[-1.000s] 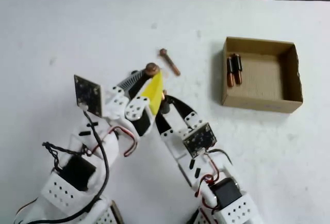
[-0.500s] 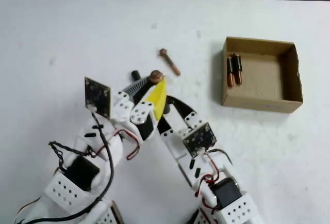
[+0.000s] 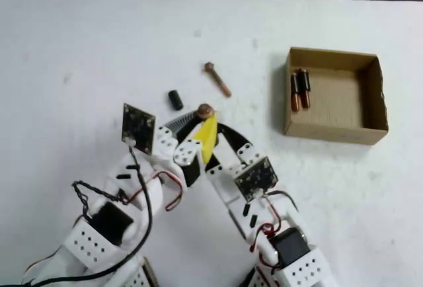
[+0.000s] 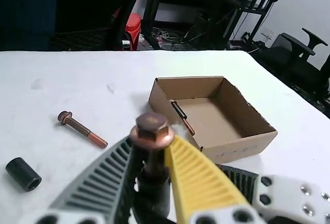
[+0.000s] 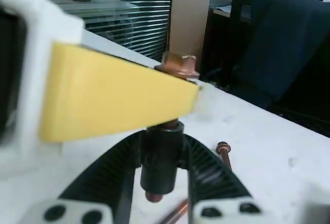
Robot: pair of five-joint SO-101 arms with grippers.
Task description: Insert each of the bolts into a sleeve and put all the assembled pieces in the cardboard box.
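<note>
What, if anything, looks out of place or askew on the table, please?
Nothing stands out: the cardboard box sits upright with two assembled pieces inside, and a loose bolt and sleeve lie apart on the table.

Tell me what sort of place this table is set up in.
Probably an office or lab workroom: an office chair and loose cables beyond the white table, plus window blinds.

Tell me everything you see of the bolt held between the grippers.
The bolt is copper-coloured metal with a flanged hex head, upright, head up. The left gripper clamps its shank just under the head; lower down the shank passes through a black sleeve held by the right gripper, its tip poking out underneath.
</note>
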